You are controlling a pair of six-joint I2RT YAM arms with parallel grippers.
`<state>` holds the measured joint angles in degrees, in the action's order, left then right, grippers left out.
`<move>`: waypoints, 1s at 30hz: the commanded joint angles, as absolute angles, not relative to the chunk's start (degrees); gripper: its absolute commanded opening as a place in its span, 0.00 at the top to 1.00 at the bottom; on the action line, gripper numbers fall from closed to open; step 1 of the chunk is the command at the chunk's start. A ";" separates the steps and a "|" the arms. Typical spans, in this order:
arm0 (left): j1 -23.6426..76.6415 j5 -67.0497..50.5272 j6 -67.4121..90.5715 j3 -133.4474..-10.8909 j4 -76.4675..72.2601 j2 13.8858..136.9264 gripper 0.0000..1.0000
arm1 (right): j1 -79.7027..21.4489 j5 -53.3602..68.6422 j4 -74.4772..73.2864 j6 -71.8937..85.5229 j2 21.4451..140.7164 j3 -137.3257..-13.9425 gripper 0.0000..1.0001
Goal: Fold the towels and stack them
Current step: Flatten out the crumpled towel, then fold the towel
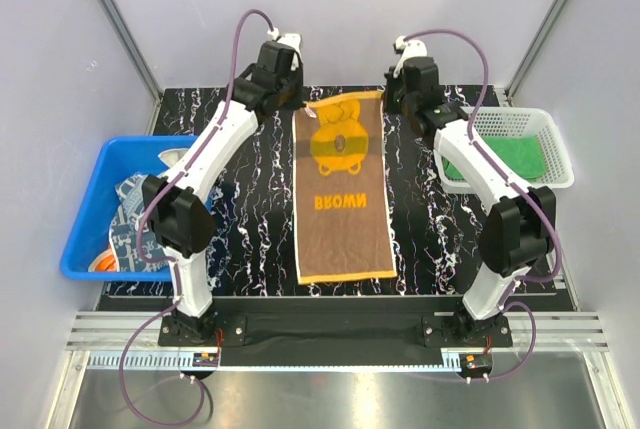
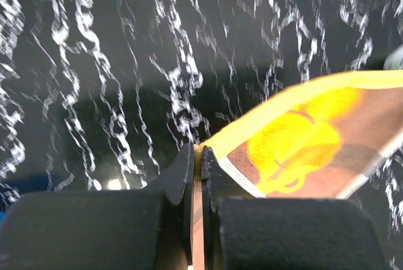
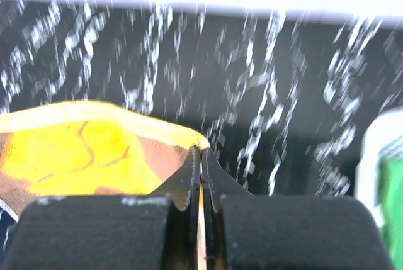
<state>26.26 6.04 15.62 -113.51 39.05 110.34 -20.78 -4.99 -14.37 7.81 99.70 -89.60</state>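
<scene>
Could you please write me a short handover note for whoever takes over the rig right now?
The left hand is shut on the far left corner of the brown towel.
The right hand is shut on its far right corner.
The brown towel lies long on the table, its far edge raised high.
Done: a green towel lies in the basket.
Left: fold the brown towel, probably far edge to near edge, and stack it. Then do the towels in the bin, where a navy-patterned towel shows.
</scene>
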 commanded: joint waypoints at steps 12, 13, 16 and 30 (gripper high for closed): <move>21.18 -1.57 8.27 -123.32 32.26 120.67 1.00 | -16.08 -1.94 -0.88 -3.43 110.30 -98.88 1.00; 21.18 -2.28 8.00 -123.05 32.34 120.41 1.00 | -16.08 -1.24 -1.14 -3.34 110.39 -98.79 1.00; 21.27 -5.09 8.08 -119.38 32.52 118.49 1.00 | -16.17 3.06 -0.53 -1.24 108.64 -95.29 1.00; 22.76 -9.84 8.17 -95.64 33.48 99.69 1.00 | -16.26 8.00 -3.42 5.97 90.19 -74.28 1.00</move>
